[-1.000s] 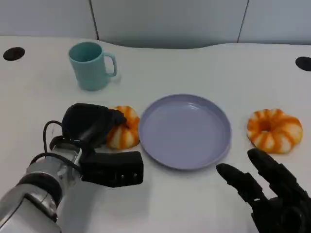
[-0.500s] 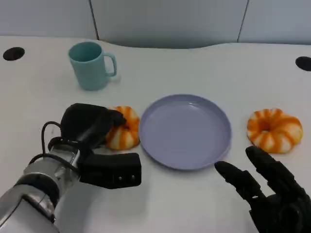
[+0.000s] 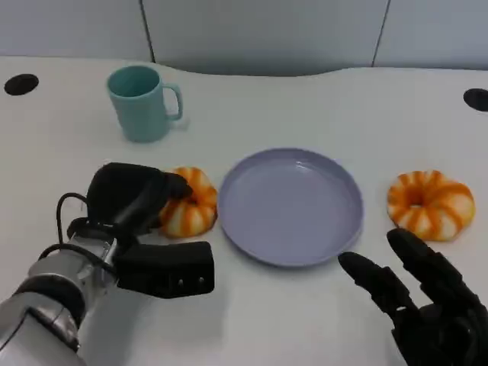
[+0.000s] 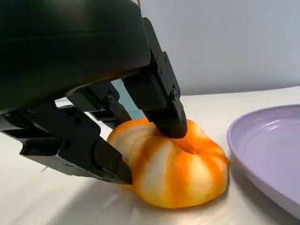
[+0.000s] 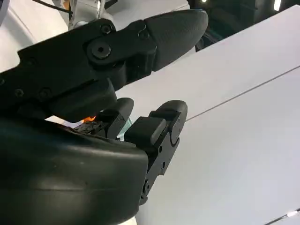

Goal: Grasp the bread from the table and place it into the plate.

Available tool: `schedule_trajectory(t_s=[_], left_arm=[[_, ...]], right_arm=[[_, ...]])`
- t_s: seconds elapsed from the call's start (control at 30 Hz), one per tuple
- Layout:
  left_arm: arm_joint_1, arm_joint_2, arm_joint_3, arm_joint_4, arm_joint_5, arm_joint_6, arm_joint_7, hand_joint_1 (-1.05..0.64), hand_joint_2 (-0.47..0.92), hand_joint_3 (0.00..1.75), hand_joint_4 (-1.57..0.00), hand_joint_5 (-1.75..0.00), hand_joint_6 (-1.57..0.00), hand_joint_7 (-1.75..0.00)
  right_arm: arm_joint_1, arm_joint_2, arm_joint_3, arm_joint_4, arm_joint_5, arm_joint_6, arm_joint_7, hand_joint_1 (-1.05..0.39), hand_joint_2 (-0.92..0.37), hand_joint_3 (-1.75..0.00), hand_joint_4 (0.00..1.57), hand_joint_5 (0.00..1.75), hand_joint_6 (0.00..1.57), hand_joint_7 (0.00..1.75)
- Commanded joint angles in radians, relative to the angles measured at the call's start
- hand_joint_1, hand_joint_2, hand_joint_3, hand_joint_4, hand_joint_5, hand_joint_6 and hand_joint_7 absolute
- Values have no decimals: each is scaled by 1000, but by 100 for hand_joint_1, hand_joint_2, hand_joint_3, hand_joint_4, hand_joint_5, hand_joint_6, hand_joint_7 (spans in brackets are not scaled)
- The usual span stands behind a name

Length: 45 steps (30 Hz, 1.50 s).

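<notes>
An orange-and-white ring-shaped bread (image 3: 191, 210) lies on the white table just left of the lilac plate (image 3: 290, 206). My left hand (image 3: 131, 194) covers its left side. In the left wrist view one finger (image 4: 166, 117) presses into the top dimple of the bread (image 4: 173, 173) and another (image 4: 103, 157) touches its side, so the hand grips it while it rests on the table. The plate rim (image 4: 262, 150) lies close beside it. My right hand (image 3: 427, 305) hovers with spread fingers (image 5: 140, 42) near the front right, below a second bread (image 3: 429, 203), holding nothing.
A teal mug (image 3: 142, 102) stands behind the left bread. Two dark round holes (image 3: 20, 84) (image 3: 476, 99) sit at the table's far corners. A grey wall runs along the back edge.
My left arm has drawn slightly left and back, and the bread under its fingers has shifted a little left, away from the plate rim. The right hand has hardly moved.
</notes>
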Motion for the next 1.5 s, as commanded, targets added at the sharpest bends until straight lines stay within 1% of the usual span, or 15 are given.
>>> schedule_trajectory(t_s=[0.03,0.2,0.27,0.4,0.6,0.87,1.0,1.2,1.33,1.5], left_arm=[[8,22,5,-2,0,-3,5,8,82,1,-120,-5,-114,0],[8,24,3,-3,3,-7,12,8,82,0,-120,-4,-113,0],[5,26,4,-5,2,-15,18,5,81,0,-125,-6,-115,-1],[-5,24,18,-8,-12,-16,-10,4,83,1,-120,-4,-113,0],[-9,23,21,-14,-8,-25,19,5,81,0,-123,-4,-114,-1],[-37,27,28,-36,-4,-53,61,11,73,0,-126,-5,-118,-2],[-49,41,27,-48,0,-81,73,14,71,0,-126,-4,-118,-2],[-54,61,23,-56,6,-94,63,11,72,0,-127,-3,-118,-1],[-55,81,10,-58,25,-95,87,13,71,0,-131,-5,-120,-2],[-68,114,5,-61,37,-123,86,8,70,0,-132,-5,-123,-2]], right_arm=[[-9,10,-15,4,8,5,10,-60,-92,-9,60,38,73,0],[-15,12,-21,7,3,8,8,-60,-92,-10,60,39,73,0],[-19,12,-23,7,-2,10,1,-60,-92,-8,60,39,74,1],[-27,11,-28,8,4,18,5,-60,-92,-8,60,39,74,1],[-32,8,-33,8,9,27,10,-60,-92,-8,60,40,75,1],[-40,1,-44,8,18,46,22,-59,-92,-7,61,39,75,1],[-40,5,-48,8,12,48,16,-60,-92,-6,62,39,76,1],[-39,6,-50,10,9,47,23,-59,-92,-7,61,38,74,0],[-34,8,-49,6,5,48,18,-60,-92,-7,62,37,75,0],[-35,8,-49,8,7,53,21,-60,-92,-7,62,37,74,0]])
